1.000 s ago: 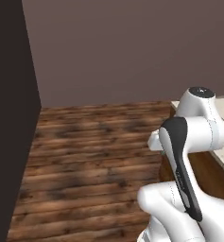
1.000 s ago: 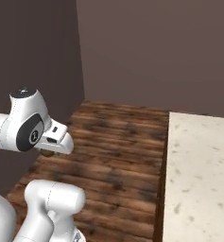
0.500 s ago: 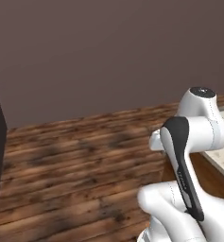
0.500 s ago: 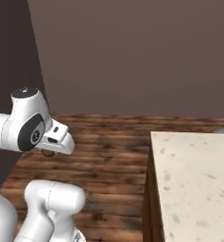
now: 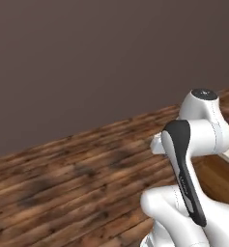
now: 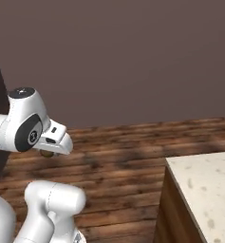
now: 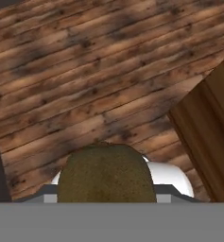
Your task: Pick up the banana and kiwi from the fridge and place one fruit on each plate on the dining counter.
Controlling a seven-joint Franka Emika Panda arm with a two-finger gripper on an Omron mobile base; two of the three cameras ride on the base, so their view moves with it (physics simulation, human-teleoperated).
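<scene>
Kiwi in transit, plates not yet in sight

The kiwi (image 7: 106, 172) sits at 6 o'clock in the hand view, big and brown, pinched in the gripper (image 6: 47, 153), whose jaws close on its sides; in the right base view it peeks under the hand at 9 o'clock; the counter (image 6: 206, 190) corner lies at 4 o'clock. My worry: a round fruit could slip onto the floor (image 5: 77, 183) if the base swings hard; the arm could also clip the counter's wooden side (image 7: 208, 137) if the base drives too close.

Brown fuzzy kiwi (image 7: 107, 173) close before the hand camera, above plank floor; beige speckled dining counter (image 6: 206, 190) corner nearby.
</scene>
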